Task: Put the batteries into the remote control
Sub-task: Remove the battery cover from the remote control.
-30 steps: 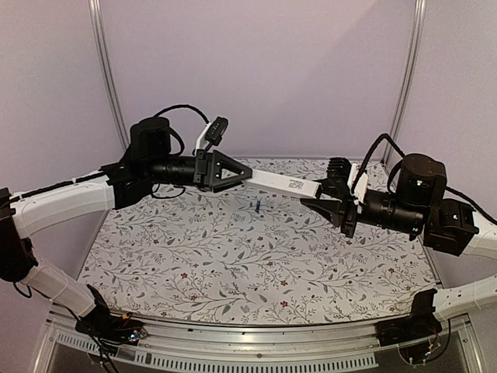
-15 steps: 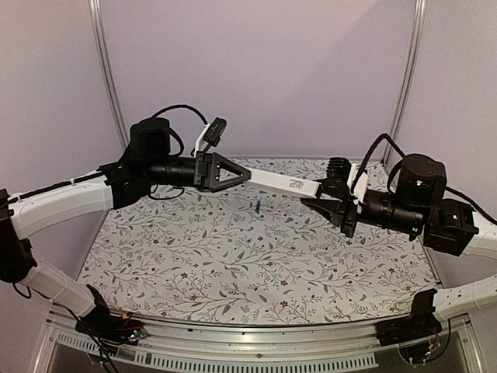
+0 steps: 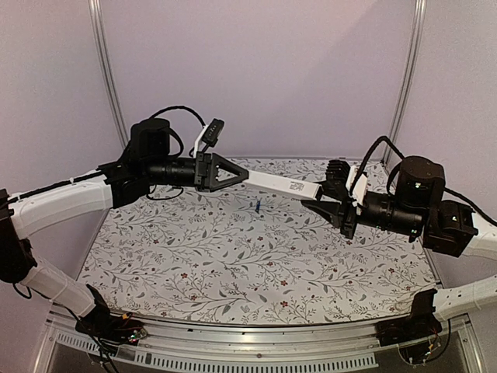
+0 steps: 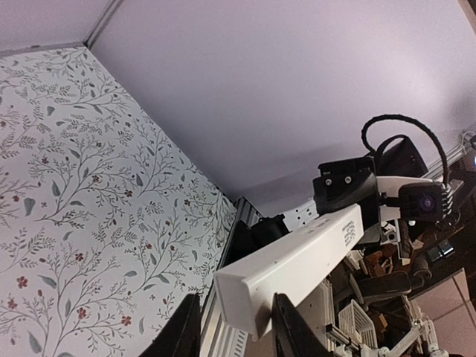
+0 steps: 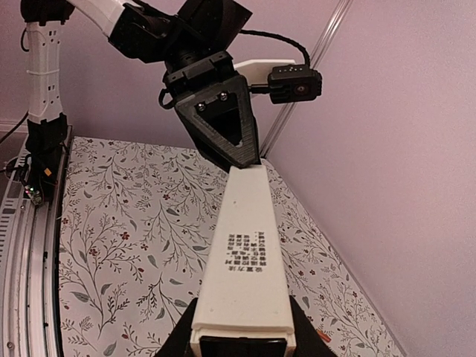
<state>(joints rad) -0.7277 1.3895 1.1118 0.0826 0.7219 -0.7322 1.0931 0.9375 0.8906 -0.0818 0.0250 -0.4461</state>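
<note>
floral-print tabletop (image 3: 233,264) lies beneath a boxy white remote (image 3: 283,184) clamped by right hand (image 3: 320,193).

From the top camera the blue battery (image 3: 255,206), toward 12 o'clock from the table's (image 3: 194,272) middle, was too small for me to judge if standing or lying. The left wrist view cut the left gripper (image 4: 235,301) at 6 o'clock, so I could not tell if it pinched the remote control (image 4: 297,260).
</note>
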